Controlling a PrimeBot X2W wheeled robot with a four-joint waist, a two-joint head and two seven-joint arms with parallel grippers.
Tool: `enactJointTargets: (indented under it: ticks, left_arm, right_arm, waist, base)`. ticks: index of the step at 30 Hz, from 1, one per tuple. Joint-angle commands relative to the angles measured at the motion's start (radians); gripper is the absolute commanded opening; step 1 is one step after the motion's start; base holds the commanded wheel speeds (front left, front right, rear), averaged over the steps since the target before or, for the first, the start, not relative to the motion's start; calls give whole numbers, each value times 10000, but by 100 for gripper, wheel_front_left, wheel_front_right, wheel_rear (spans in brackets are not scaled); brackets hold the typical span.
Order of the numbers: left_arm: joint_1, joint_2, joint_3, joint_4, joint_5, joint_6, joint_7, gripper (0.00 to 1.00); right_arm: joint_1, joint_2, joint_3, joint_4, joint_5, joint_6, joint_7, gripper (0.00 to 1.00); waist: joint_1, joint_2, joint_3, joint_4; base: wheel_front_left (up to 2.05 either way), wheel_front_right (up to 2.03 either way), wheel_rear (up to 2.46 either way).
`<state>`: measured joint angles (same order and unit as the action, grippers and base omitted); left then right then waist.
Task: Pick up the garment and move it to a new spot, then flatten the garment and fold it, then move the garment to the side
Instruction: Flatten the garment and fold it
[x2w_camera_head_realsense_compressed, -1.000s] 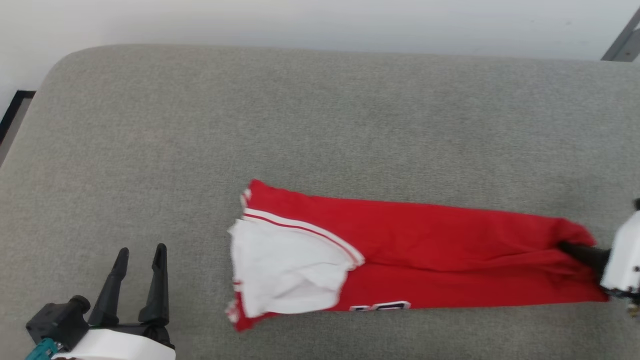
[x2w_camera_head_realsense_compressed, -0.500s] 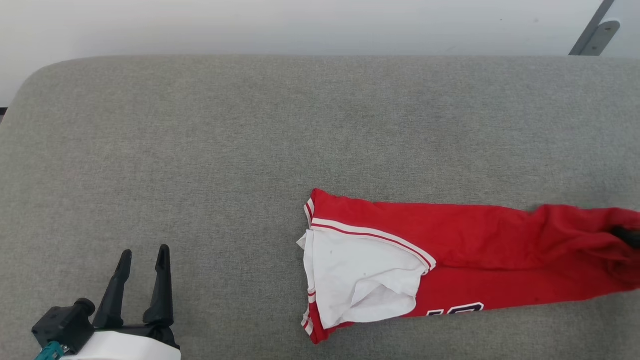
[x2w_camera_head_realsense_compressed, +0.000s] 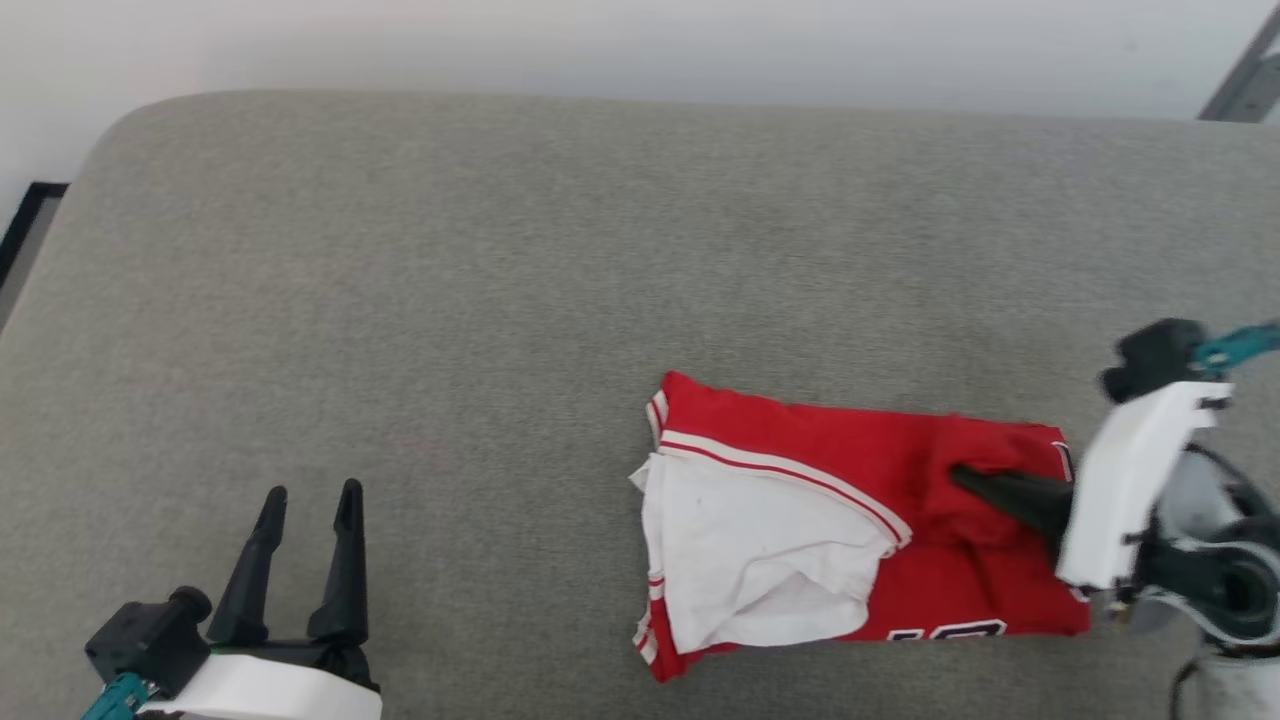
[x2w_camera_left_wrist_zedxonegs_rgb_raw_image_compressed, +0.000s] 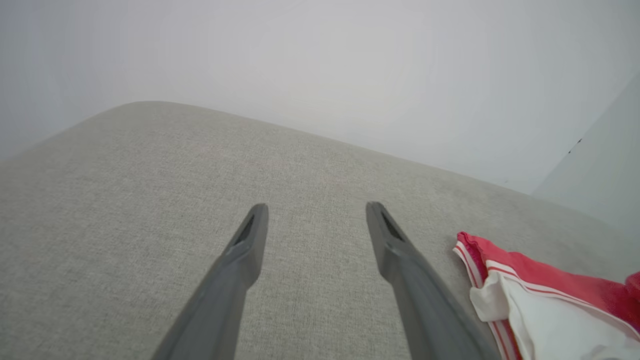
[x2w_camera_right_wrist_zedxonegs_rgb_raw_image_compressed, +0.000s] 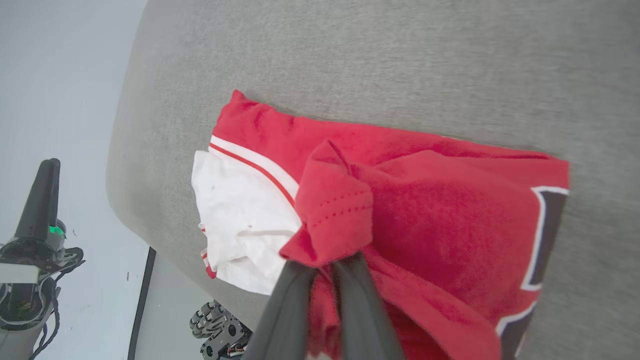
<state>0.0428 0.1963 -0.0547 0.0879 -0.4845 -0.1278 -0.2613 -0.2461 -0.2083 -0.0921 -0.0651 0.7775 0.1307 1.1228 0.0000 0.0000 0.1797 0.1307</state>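
The garment (x2w_camera_head_realsense_compressed: 800, 455), a red jersey with a white sleeve and red-white striped trim, lies right of centre on the grey cushioned surface (x2w_camera_head_realsense_compressed: 500, 280). Its right end is doubled back over the body. My right gripper (x2w_camera_head_realsense_compressed: 962, 477) reaches in from the right, shut on that folded red end. The right wrist view shows the red hem (x2w_camera_right_wrist_zedxonegs_rgb_raw_image_compressed: 335, 210) bunched in the right gripper (x2w_camera_right_wrist_zedxonegs_rgb_raw_image_compressed: 325, 267). My left gripper (x2w_camera_head_realsense_compressed: 311, 493) rests at the lower left, open and empty, well clear of the cloth. In the left wrist view the left gripper (x2w_camera_left_wrist_zedxonegs_rgb_raw_image_compressed: 316, 209) is spread over bare fabric, with the garment (x2w_camera_left_wrist_zedxonegs_rgb_raw_image_compressed: 550, 300) to its right.
A pale wall (x2w_camera_head_realsense_compressed: 640, 40) runs behind the cushioned surface. The surface's rounded left corner drops to a dark-edged floor strip (x2w_camera_head_realsense_compressed: 30, 225). A grey metal bracket (x2w_camera_head_realsense_compressed: 1245, 85) shows at the top right. Bare grey fabric spreads left of and behind the garment.
The right gripper has carried the garment's right end leftward over the rest, so the long red strip is now about half as long. The head view shifted. The left gripper stayed open.
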Motion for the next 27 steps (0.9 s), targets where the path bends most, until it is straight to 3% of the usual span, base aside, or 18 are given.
enactJointTargets:
  ticks: [1,15,16,17,18,27]
  left_arm:
    - [-209,-15,-97,36,-67,-31,-46,100]
    - [-548,15,-382,212,-446,-33,-45,100]
    - [-572,7,-396,214,-450,-33,-45,100]
    - [-582,2,-395,227,-459,-33,-45,100]
    - [-585,-21,-370,238,-480,-33,-45,100]
    - [-364,55,-117,223,-532,-33,-45,100]
  right_arm:
    - [-163,178,382,59,-31,1,-200,0]
    - [-1438,615,2695,2016,-311,1,-1485,0]
    - [-1524,601,2817,2175,-324,1,-1583,17]
    - [-1610,594,2924,2283,-319,1,-1674,47]
    - [-1686,609,3018,2394,-242,1,-1744,100]
    - [-1707,310,2985,1797,581,1,-1942,100]
  waist:
    - [0,0,79,346]
    - [0,0,233,1452]
    - [0,0,234,1480]
    - [0,0,231,1502]
    - [0,0,225,1510]
    - [0,0,-25,1057]
  base:
    - [0,0,0]
    - [0,0,0]
    - [0,0,0]
    - [0,0,0]
    - [0,0,0]
    - [0,0,0]
